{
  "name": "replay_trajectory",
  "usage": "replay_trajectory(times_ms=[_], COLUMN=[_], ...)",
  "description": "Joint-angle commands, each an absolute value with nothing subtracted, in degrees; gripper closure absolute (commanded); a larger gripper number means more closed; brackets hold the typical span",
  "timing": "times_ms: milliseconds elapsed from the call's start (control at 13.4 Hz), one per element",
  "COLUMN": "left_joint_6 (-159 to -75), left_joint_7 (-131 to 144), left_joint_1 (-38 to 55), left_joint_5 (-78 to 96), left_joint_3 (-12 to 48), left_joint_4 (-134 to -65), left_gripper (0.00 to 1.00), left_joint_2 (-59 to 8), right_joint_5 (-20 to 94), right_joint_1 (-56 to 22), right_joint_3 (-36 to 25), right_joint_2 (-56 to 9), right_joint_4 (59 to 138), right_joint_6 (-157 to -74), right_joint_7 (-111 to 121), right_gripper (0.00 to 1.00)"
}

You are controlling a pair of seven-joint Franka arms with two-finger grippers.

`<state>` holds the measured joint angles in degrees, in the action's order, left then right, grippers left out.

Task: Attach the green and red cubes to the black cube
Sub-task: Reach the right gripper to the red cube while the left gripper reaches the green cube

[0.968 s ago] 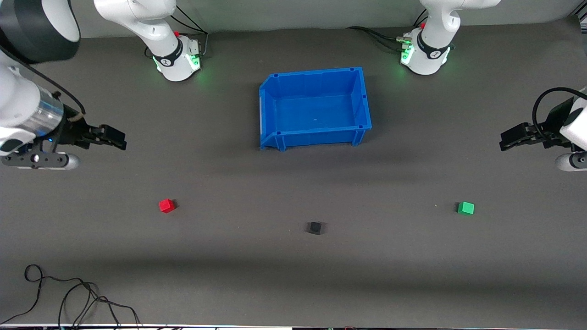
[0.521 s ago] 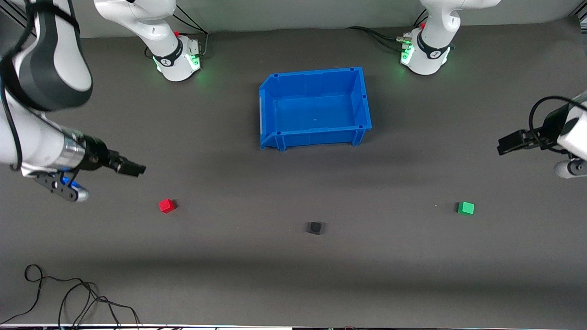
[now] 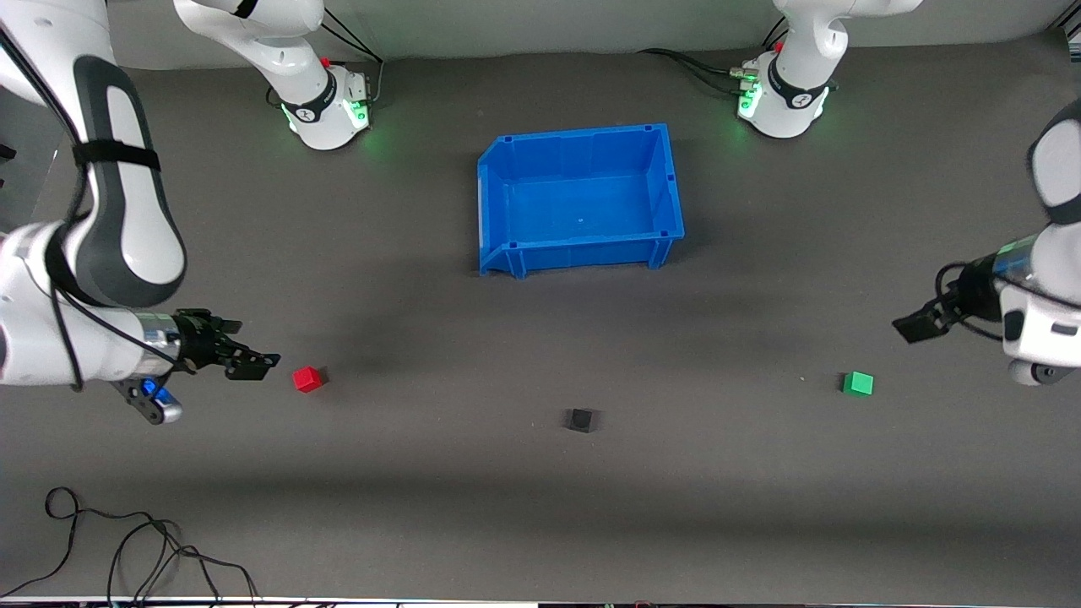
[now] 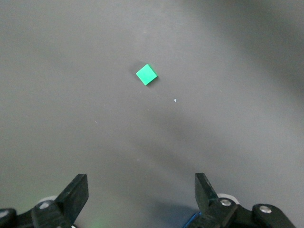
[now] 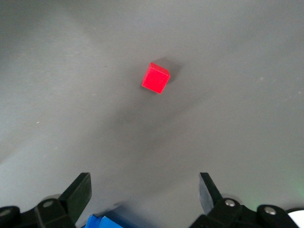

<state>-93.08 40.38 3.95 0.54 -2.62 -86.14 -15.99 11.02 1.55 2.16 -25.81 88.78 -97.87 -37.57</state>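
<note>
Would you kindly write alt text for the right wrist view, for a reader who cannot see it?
A small red cube sits alone on the dark grey table, ahead of the right tool, whose two black fingers stand wide open and empty at the picture's lower edge.

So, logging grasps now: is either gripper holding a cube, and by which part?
Nothing is held: left gripper and right gripper are open and empty.

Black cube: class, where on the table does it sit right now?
In the front view the black cube lies on the table between the red cube and green cube, nearer the camera than the blue bin.
</note>
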Motion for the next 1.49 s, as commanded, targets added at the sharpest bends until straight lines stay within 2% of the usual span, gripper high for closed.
replay_trajectory(times_ms=[0, 149, 447, 670, 968, 1414], left_joint_6=[-98.1, -102.9, -117.7, -127.3, -134.6, -144.2], left_joint_7=[55.8, 63.2, 66.7, 68.8, 69.2, 69.0], left_joint_1=[4.3, 3.7, -0.1, -2.2, -2.5, -3.6], left_joint_5=[0.1, 0.8, 3.3, 5.3, 5.3, 5.3], left_joint_3=[-2.7, -2.7, -3.0, -3.0, -3.0, -3.0], left_joint_4=[-89.6, -91.6, -101.7, -107.8, -108.8, -106.6], left_gripper=[0.00, 0.00, 0.00, 0.00, 0.00, 0.02], left_joint_2=[-18.7, -20.7, -20.7, -21.4, -26.1, -34.1], right_joint_5=[13.1, 13.4, 18.1, 20.2, 20.5, 24.5], right_joint_1=[1.3, 1.3, 2.5, 3.6, 3.9, 4.2], right_joint_3=[1.2, -0.3, -1.3, -1.4, -1.5, -1.4], right_joint_2=[-28.5, -30.2, -31.4, -33.8, -36.6, -39.8], right_joint_4=[88.6, 88.9, 94.9, 95.7, 95.7, 95.2], right_joint_6=[-98.2, -99.6, -108.8, -111.7, -115.0, -119.4], right_joint_7=[-40.7, -40.7, -40.3, -39.6, -37.8, -37.5], right_gripper=[0.00, 0.00, 0.00, 0.00, 0.00, 0.00])
